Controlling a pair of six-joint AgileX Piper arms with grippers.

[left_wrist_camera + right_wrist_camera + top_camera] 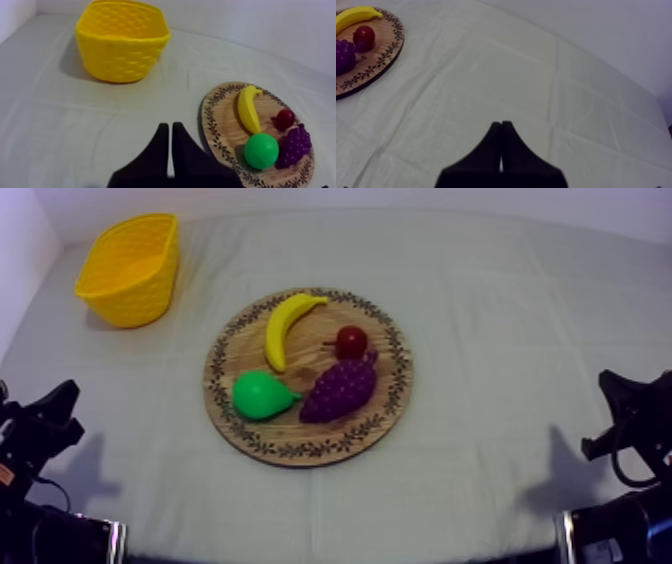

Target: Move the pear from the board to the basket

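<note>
A green pear point(262, 395) point(260, 150) lies on the round wooden board point(236, 353) point(218, 134), at its front left, next to the purple grapes point(340, 388). The yellow basket point(130, 268) point(122, 42) stands empty at the far left of the table. My left gripper point(62, 406) point(170, 129) is raised at the left edge, shut on nothing, well short of the board. At the right edge sits my right gripper point(612, 383) point(501, 125), its fingers together as a narrow wedge over bare cloth.
A banana point(285, 324) point(248, 108), a small red fruit point(351, 341) point(285, 118) point(363, 36) and the grapes point(295, 144) point(343, 55) share the board point(378, 57) with the pear. Grey-white cloth stretches between board and basket, and across the table's right half.
</note>
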